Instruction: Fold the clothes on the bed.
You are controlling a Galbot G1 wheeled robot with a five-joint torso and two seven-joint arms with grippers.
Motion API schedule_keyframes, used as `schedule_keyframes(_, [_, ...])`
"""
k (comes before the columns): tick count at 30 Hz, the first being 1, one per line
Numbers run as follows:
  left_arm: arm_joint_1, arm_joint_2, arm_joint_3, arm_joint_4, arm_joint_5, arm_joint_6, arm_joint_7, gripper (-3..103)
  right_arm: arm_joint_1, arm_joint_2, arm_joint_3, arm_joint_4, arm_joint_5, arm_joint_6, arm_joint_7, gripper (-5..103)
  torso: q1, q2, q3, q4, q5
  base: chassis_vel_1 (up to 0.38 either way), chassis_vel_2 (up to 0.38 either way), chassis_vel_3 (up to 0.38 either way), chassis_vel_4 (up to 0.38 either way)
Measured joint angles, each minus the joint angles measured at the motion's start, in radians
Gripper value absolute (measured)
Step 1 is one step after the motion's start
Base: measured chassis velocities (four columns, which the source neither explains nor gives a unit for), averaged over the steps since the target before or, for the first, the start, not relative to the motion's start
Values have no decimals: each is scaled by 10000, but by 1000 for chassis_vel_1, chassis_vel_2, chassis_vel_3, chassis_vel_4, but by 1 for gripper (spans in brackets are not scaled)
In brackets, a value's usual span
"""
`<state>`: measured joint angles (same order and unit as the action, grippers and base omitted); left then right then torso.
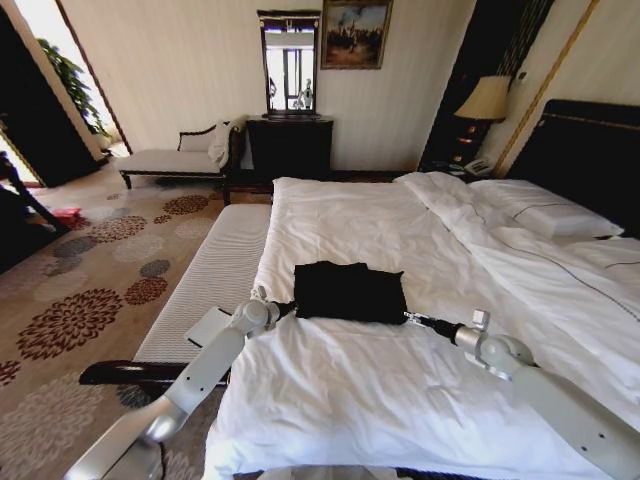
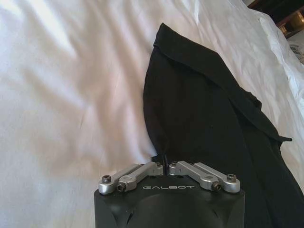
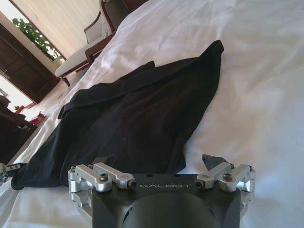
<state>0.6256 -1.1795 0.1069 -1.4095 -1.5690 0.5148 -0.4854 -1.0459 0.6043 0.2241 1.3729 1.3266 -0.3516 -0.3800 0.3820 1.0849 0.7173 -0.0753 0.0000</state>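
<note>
While our left gripper pinches the near corner of the plain black soft T-shirt and our right gripper stands spread at its opposite corner, mid-frame on the white-sheeted bed, uneven hold risks lopsided folding.

Silver arms, black GALBOT-marked gripper housings

A ribbed pale bench runs along the bed's left side. Far left stands a chaise; a dark cabinet with mirror and painting is beyond. A lamp glows far right.
</note>
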Motion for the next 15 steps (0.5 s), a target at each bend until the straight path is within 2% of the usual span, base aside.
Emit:
schedule_keyframes(11, [-61, 8, 78, 0, 30, 10, 67, 0, 332, 221, -607, -194, -322, -15, -118, 100, 0, 0, 0, 1, 0, 0, 0, 0, 0])
schedule_keyframes(12, [-60, -6, 81, 0, 47, 10, 75, 0, 430, 247, -696, -244, -329, -15, -120, 103, 0, 0, 0, 1, -1, 0, 0, 0, 0])
schedule_keyframes(14, [-59, -27, 82, 4, 75, 10, 94, 0, 554, 287, -804, -311, -331, -15, -120, 94, 0, 0, 0, 1, 0, 0, 0, 0, 0])
schedule_keyframes(15, [-59, -27, 82, 4, 75, 10, 94, 0, 554, 287, -804, -311, -331, -15, -120, 94, 0, 0, 0, 1, 0, 0, 0, 0, 0])
